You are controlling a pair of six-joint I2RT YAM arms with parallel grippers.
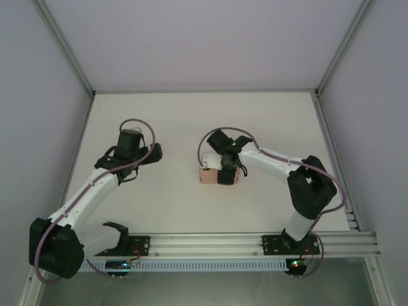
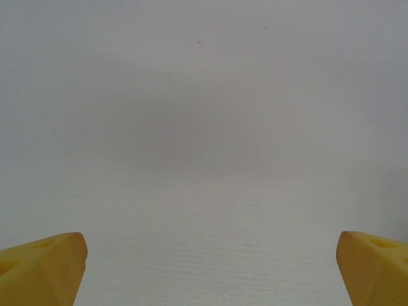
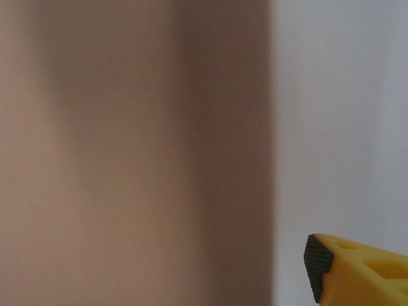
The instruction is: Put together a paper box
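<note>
Paper box (image 1: 206,176) just beside right fingers (image 3: 357,271)

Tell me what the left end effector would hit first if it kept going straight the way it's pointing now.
The bare white table. The left end effector stands open with nothing in it, and plain tabletop lies ahead in its wrist view. How far off that surface is remains unclear.
</note>
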